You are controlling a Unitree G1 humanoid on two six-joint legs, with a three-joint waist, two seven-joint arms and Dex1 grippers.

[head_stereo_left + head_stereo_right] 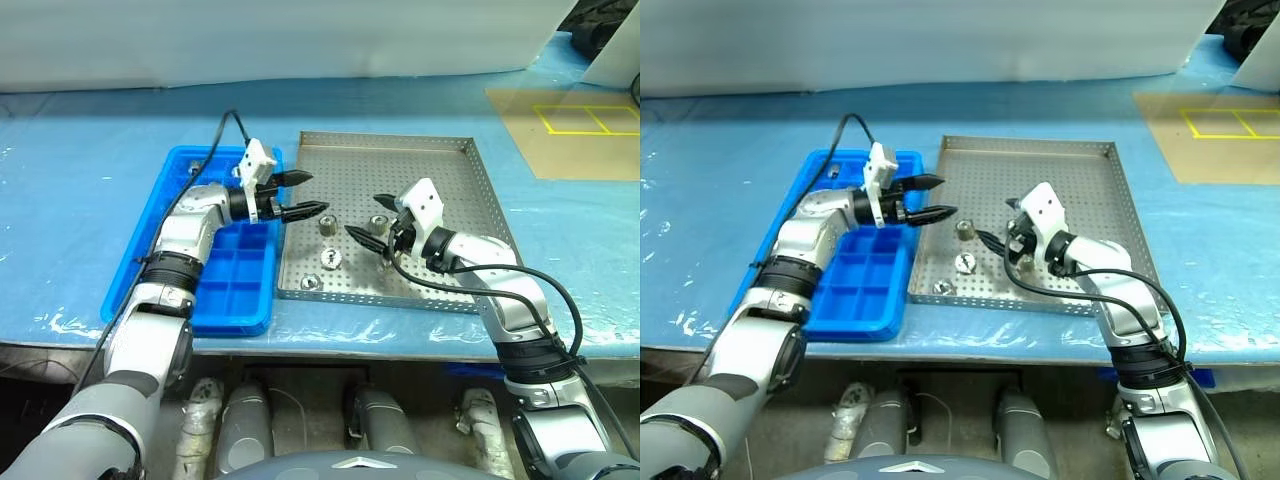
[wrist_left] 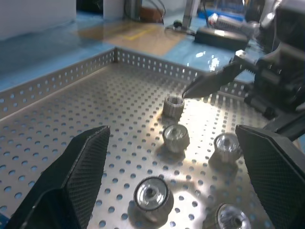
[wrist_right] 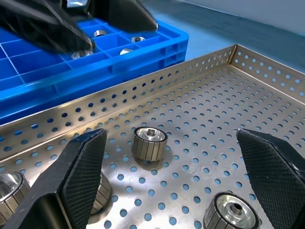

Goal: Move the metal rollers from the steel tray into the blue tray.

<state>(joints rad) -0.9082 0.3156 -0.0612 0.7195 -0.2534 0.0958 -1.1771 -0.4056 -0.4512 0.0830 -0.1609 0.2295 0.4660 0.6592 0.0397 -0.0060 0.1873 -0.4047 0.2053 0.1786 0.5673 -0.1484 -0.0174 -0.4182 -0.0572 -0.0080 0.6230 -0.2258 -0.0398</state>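
You are between picks: both tools hang spread and empty, the left tool (image 1: 306, 194) over the steel tray's (image 1: 455, 200) left edge, the right tool (image 1: 372, 228) mid-tray. The rollers (image 1: 330, 258) sit near-left in the steel tray, some already in the blue tray (image 1: 150, 215). Next, lower one tool around a roller and pinch.

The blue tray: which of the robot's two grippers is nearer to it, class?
Left. The left gripper, open, hangs just past the blue tray's edge, over the near side of the steel tray. The right gripper, open, sits farther off over the steel tray's middle.
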